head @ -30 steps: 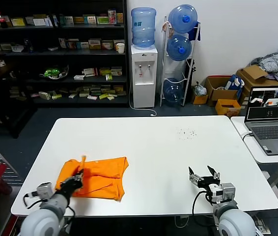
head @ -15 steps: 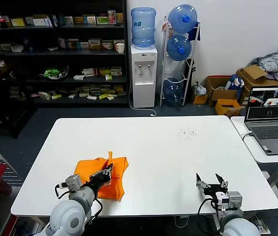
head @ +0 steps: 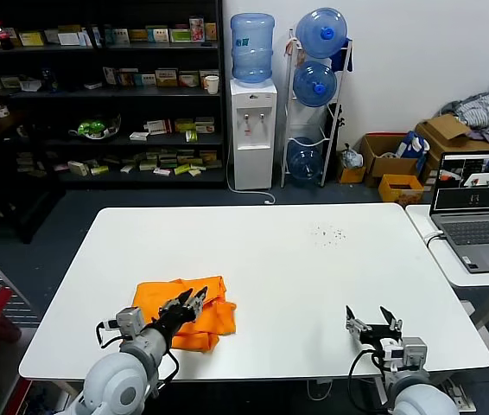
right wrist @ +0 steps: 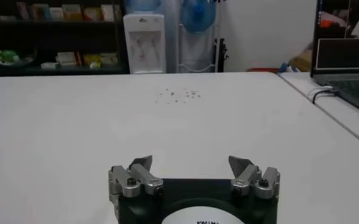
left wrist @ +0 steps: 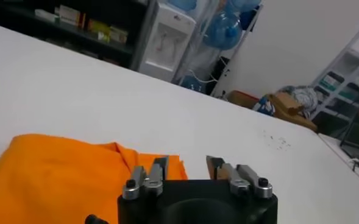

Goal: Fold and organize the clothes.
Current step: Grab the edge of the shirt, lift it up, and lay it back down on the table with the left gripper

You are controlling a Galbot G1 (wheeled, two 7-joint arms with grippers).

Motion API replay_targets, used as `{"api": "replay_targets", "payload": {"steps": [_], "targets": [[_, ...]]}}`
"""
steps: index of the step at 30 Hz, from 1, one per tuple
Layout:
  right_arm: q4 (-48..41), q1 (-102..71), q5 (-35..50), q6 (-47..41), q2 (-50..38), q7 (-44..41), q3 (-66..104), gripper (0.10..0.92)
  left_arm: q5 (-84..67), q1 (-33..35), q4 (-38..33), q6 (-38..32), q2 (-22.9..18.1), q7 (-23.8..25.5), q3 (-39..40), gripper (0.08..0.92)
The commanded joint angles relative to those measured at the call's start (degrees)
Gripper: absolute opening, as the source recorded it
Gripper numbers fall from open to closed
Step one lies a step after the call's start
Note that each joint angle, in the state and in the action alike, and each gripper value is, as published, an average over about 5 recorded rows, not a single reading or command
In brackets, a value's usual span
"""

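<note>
From the head view, your left hand (head: 190,302) now sits over the shirt's (head: 180,311) right edge with its fingers parted and nothing between them, where a few seconds ago they were pinched on a lifted fold; that flap has dropped flat, and the shirt lies as a compact orange bundle at about 7 o'clock on the white worktop (head: 314,259), near the front edge. Your right hand (head: 372,323) waits spread wide and empty at about 5 o'clock, well apart from the cloth, much as it did a moment earlier. In the left wrist view, the fingers (left wrist: 158,170) stand apart just above the fabric, the orange cloth (left wrist: 57,176) spreading beneath and beyond them, gripping nothing. In the right wrist view you see only bare worktop (right wrist: 185,122) ahead of the open hand (right wrist: 191,164). This looks like a fold just released, so you are likely close to finished; judge whether the bundle needs squaring up.
</note>
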Motion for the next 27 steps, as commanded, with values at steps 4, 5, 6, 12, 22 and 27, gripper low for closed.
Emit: {"api": "replay_targets", "payload": {"steps": [4,5,6,12,22,27], "targets": [[-0.17,0.89,0.50,0.09,-0.37,-0.65,-0.76,0.823,-1.36,8.98,2.01,0.08,15.98,6.66,-16.12,0.627],[-0.19,0.99,0.62,0.12,-0.49,-0.80,-0.89,0.823,-2.11,9.84,3.71,0.04,17.95,8.47,-17.55,0.653],[-0.24,1.09,0.71,0.18,-0.58,-1.02,-1.01,0.823,-2.92,10.32,5.89,0.00,20.12,10.54,-18.73,0.679],[-0.81,1.78,1.03,0.49,-0.58,-1.99,-1.89,0.823,-6.00,8.60,14.90,1.05,26.11,19.34,-17.46,0.809],[-0.70,1.60,0.95,0.48,-0.50,-1.98,-1.70,0.823,-4.51,4.29,15.20,2.57,23.48,21.85,-11.55,0.823],[-0.75,1.25,0.87,0.50,-0.42,-1.94,-1.46,0.823,-4.33,3.58,15.29,2.84,22.86,21.75,-9.15,0.823]]}}
